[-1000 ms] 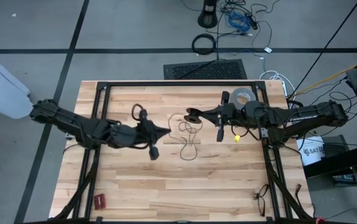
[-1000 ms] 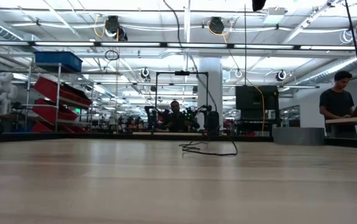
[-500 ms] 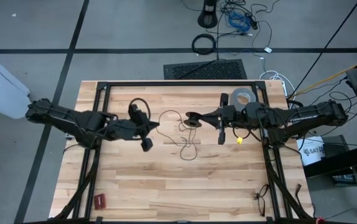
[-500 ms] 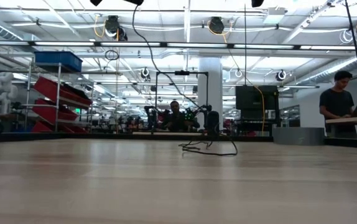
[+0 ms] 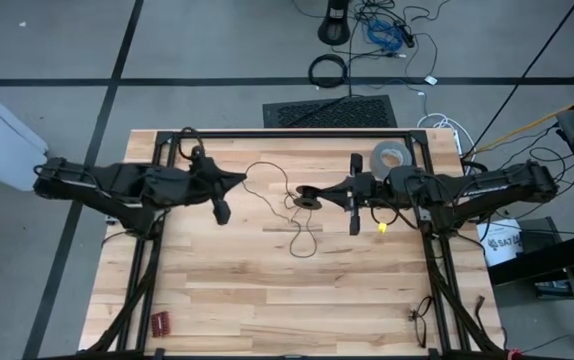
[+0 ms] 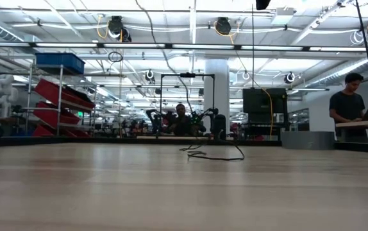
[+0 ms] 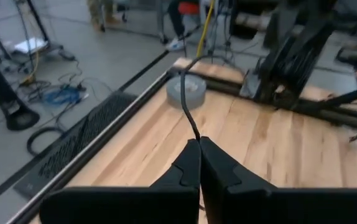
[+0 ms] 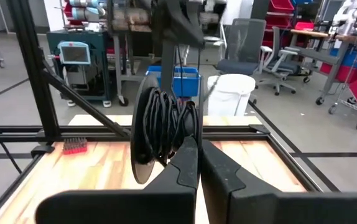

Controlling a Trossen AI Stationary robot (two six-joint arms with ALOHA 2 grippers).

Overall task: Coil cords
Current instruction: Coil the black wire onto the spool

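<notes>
Bare wood is lying open across the near half of the bench, with only a small red object sitting at its left near corner and a black tangle by the right near edge. Between the two arms, the thin cord is trailing in loose loops and hanging in a strand across the middle, blocking a straight pass there. The grey tape roll is occupying the far right corner.
</notes>
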